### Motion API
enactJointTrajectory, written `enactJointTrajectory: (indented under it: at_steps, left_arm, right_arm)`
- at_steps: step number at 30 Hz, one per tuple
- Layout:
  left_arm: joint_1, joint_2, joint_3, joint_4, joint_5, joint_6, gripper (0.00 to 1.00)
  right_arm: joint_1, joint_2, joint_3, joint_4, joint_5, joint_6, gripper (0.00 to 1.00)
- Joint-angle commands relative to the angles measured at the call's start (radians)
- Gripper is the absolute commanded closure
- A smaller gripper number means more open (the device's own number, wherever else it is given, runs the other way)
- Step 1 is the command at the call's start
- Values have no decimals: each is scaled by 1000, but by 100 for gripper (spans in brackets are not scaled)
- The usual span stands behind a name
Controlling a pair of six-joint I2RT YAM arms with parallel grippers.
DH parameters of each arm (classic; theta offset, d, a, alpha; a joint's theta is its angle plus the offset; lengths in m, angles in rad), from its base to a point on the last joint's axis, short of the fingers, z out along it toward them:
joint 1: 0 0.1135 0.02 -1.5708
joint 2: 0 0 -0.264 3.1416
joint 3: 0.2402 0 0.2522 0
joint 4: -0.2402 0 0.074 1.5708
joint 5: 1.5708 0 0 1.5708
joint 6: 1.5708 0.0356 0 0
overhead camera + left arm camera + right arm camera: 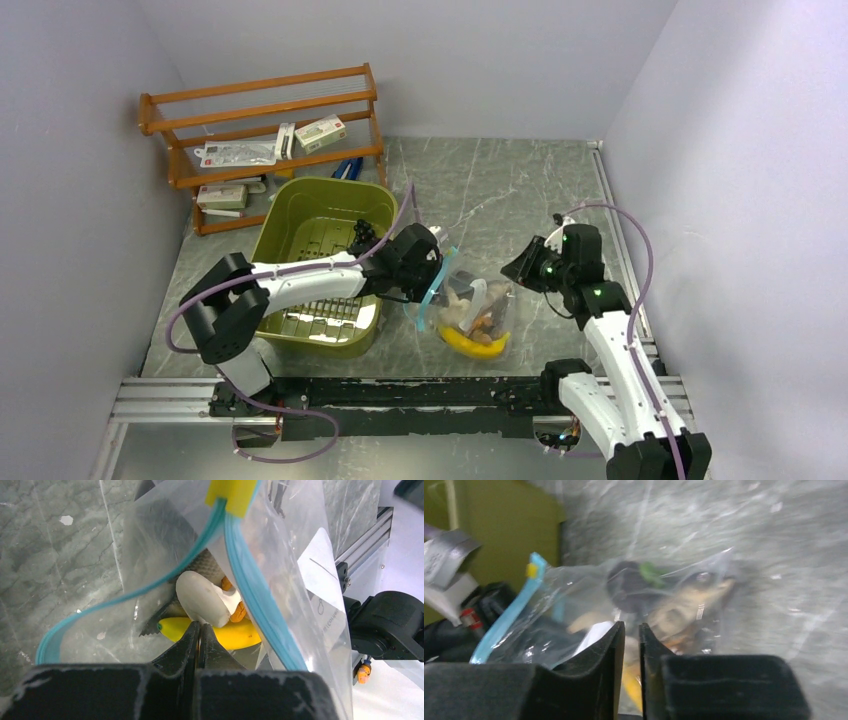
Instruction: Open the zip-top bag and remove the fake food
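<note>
Just right of the green bin (320, 182) lies the zip-top bag (478, 305), its mouth toward the bin and its long axis running away from it. My left gripper (198, 635) is shut but empty, its tips in the open mouth. My right gripper (628, 630), beyond the bag, is slightly parted and empty. The fake food (472, 340) is inside, nearer my left.

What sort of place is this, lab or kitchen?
Most likely a lab robot cell, not a kitchen: plain pale panel walls box in a grey marble-pattern tabletop, an aluminium mounting rail runs along its near edge, and an orange wooden rack looks like a staged prop.
</note>
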Motion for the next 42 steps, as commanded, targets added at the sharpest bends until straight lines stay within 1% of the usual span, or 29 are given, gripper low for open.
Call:
enactJointTrajectory:
  at_steps: [1, 3, 5, 8, 9, 11, 14, 16, 17, 20, 22, 25, 28, 29, 36, 39, 42]
  left_arm:
    - [-5, 36, -15, 60, 52, -27, 93]
    - [-6, 41, -25, 79, 64, -39, 93]
    - [-5, 43, -48, 114, 75, -49, 89]
    - [-5, 60, -73, 149, 88, -55, 74]
    - [-4, 73, -76, 156, 96, -58, 70]
    - [-6, 88, -84, 184, 122, -68, 55]
    - [-6, 87, -112, 241, 146, -95, 38]
    - [-5, 99, -113, 243, 159, -99, 36]
    - [-6, 107, -108, 239, 164, -98, 36]
    - [-5, 118, -117, 251, 176, -112, 45]
    - [-6, 119, -123, 265, 181, -118, 57]
    - [-6, 124, -109, 244, 171, -111, 78]
    - [-6, 117, -86, 197, 148, -87, 91]
    - [-5, 112, -77, 177, 131, -76, 93]
    - [-5, 19, -32, 42, 7, -1, 93]
    - [-6, -12, 0, -52, -58, 31, 93]
    - [-5, -51, 8, -85, -84, 45, 93]
  right_arm:
    - [16, -18, -130, 131, -333, 58, 86]
    - [50, -21, -185, 176, -340, 90, 87]
    - [98, -15, -219, 205, -324, 106, 87]
    - [158, 30, -294, 306, -327, 131, 86]
    - [169, 63, -309, 319, -306, 140, 86]
    - [182, 139, -316, 306, -256, 142, 90]
    - [202, 192, -331, 320, -221, 154, 92]
    - [207, 182, -342, 330, -205, 167, 92]
    - [207, 174, -346, 328, -196, 168, 92]
    - [207, 159, -346, 302, -176, 162, 91]
    - [208, 152, -340, 284, -169, 158, 91]
    - [208, 130, -332, 264, -154, 160, 91]
    - [207, 105, -317, 230, -106, 167, 90]
    - [206, 99, -313, 220, -87, 172, 90]
    - [206, 60, -290, 128, 69, 205, 90]
    - [206, 40, -290, 119, 103, 216, 90]
    - [206, 37, -292, 115, 123, 225, 90]
